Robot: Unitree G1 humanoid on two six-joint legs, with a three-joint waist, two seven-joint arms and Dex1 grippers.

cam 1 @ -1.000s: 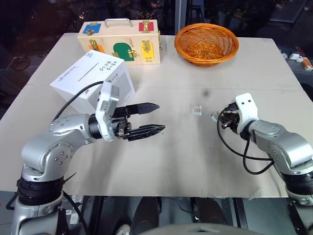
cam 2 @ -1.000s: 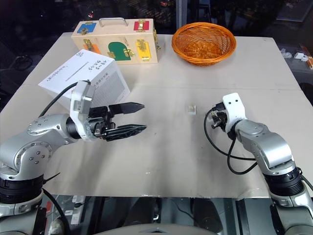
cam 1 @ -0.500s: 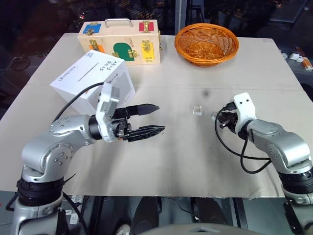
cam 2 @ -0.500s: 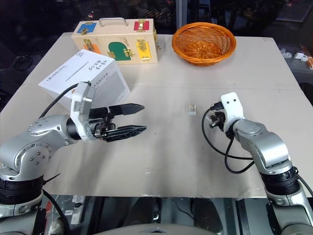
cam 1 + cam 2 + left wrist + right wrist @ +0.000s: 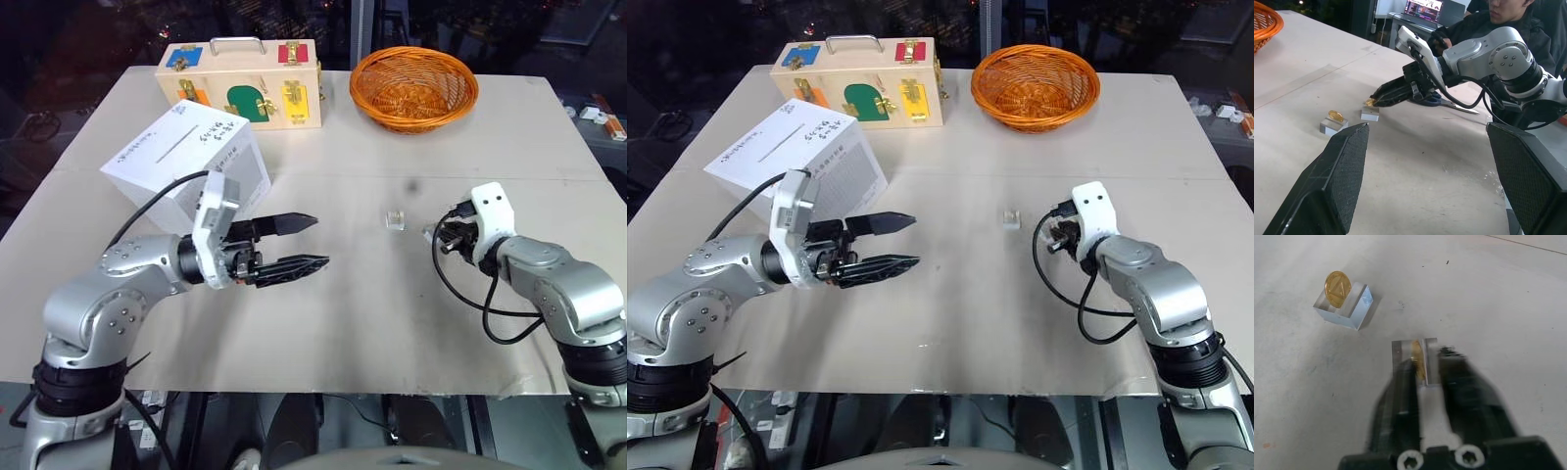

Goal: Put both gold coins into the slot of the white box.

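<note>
Closing on the near gold coin [image 5: 1418, 361] edge-on with our slightly open right end effector [image 5: 1422, 369] at its clear block [image 5: 1400, 348], we judge the white box [image 5: 186, 162] lies close by our open, empty left end effector [image 5: 299, 245].

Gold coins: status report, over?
Right gripper closing on near gold coin, still on its clear stand. Left gripper open, empty. Far gold coin upright on its stand. White box clear of obstructions.
</note>
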